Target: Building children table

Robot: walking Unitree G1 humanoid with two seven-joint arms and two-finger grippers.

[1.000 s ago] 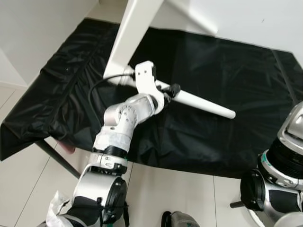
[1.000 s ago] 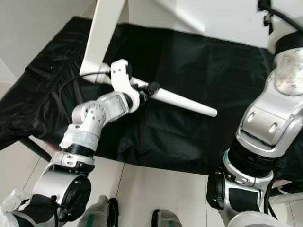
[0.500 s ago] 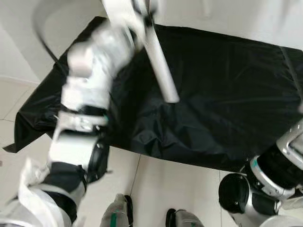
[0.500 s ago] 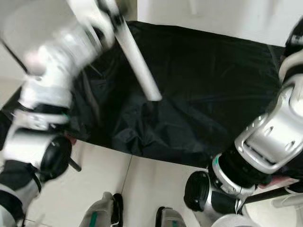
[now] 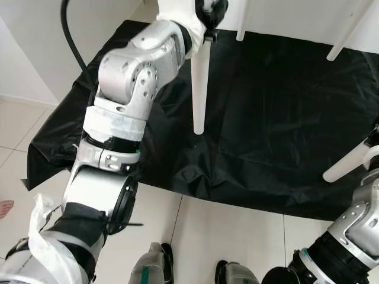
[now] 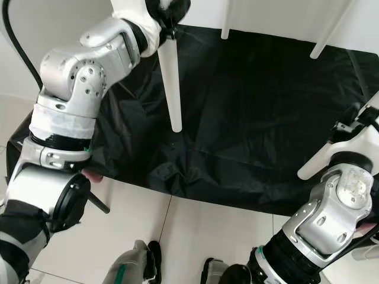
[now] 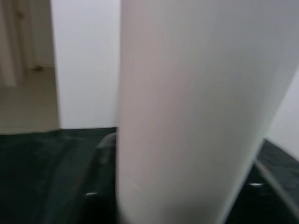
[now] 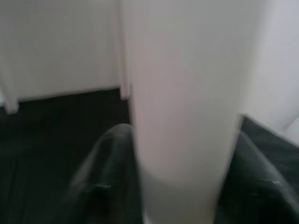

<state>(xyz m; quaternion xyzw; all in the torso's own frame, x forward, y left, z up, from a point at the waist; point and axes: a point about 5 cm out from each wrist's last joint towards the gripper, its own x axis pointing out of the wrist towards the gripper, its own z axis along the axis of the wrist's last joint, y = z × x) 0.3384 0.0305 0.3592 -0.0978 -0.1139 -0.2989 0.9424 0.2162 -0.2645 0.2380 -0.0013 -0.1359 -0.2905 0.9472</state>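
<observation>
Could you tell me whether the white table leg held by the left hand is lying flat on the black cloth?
No, the white table leg hangs nearly upright from the left hand, its tip pointing down at the black cloth.

You've got a black crinkly sheet [image 5: 278,130] draped over the counter — it's bunched into folds near the front edge. Under it there's a pale tiled floor [image 5: 213,236], and a white wall [image 5: 35,41] off to the left — plus someone's bare toes [image 5: 5,207] on the tiles.
</observation>
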